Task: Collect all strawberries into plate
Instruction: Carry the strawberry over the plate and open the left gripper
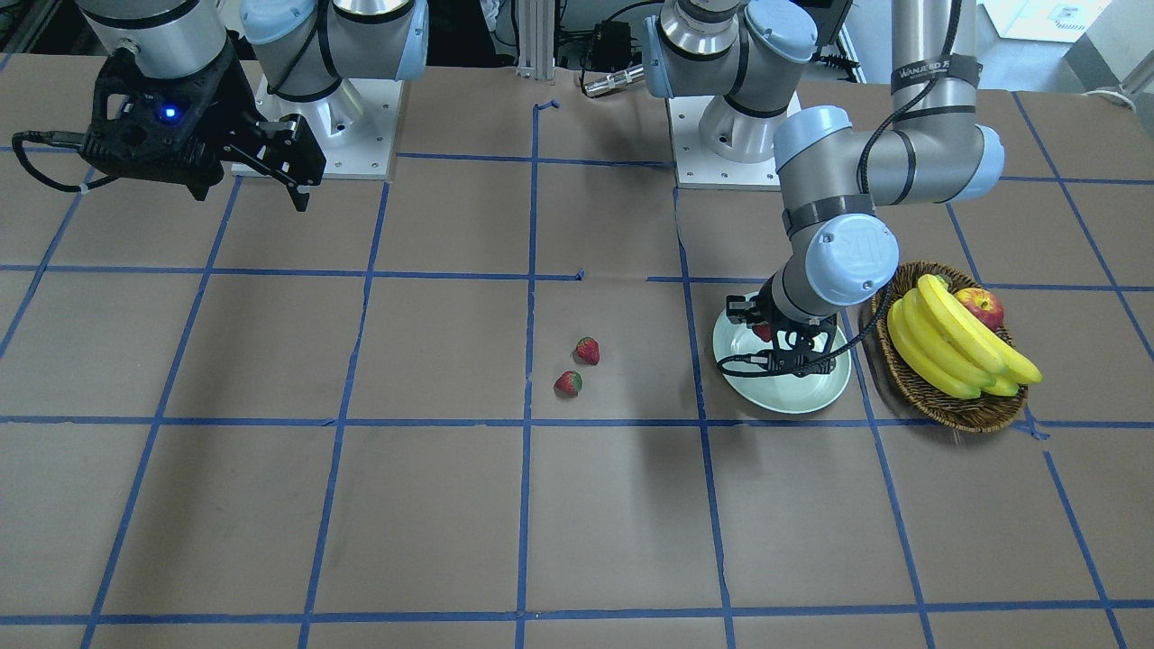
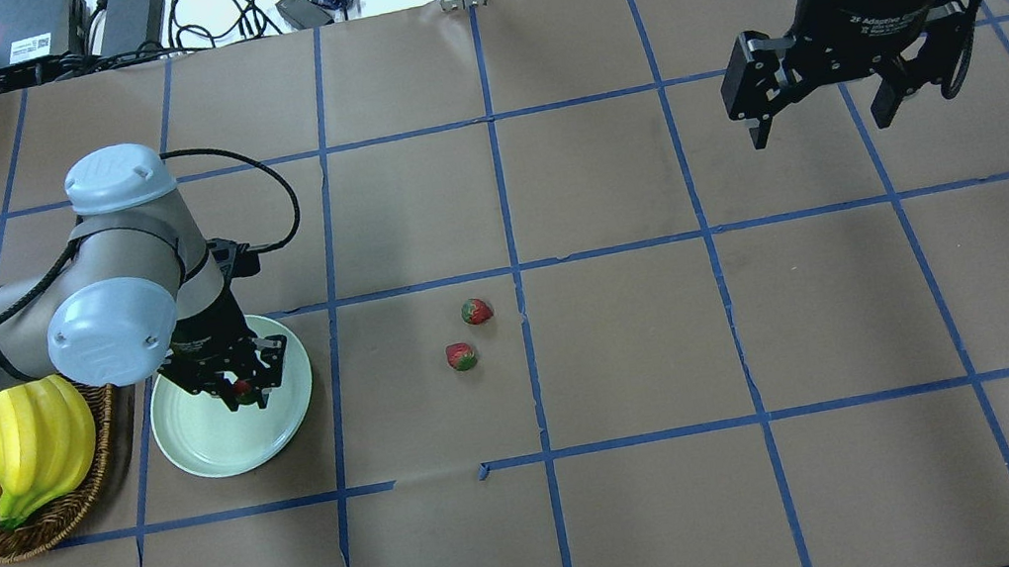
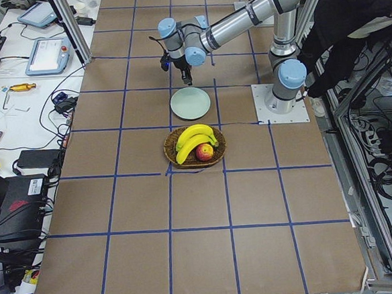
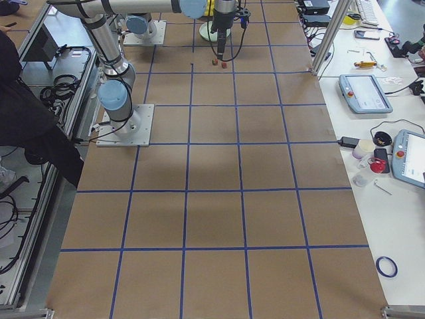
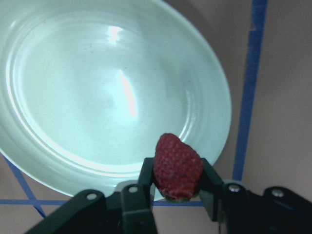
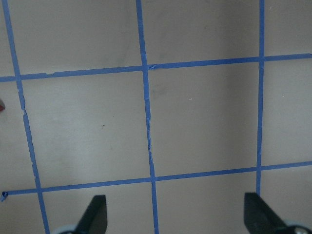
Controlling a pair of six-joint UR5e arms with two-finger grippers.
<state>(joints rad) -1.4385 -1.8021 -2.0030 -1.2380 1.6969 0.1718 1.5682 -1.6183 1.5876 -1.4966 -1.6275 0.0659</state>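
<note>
The left wrist view shows clearly what the overhead view barely shows: the left gripper (image 2: 238, 388) clamps one small red strawberry (image 5: 178, 165) above the edge of the round pale mint plate (image 5: 58, 97). Two more red strawberries (image 2: 477, 311) (image 2: 462, 357) lie close together on the brown blue-taped table (image 2: 635, 354), well apart from the plate. The right gripper (image 2: 819, 126) hangs with its jaws spread wide.
</note>
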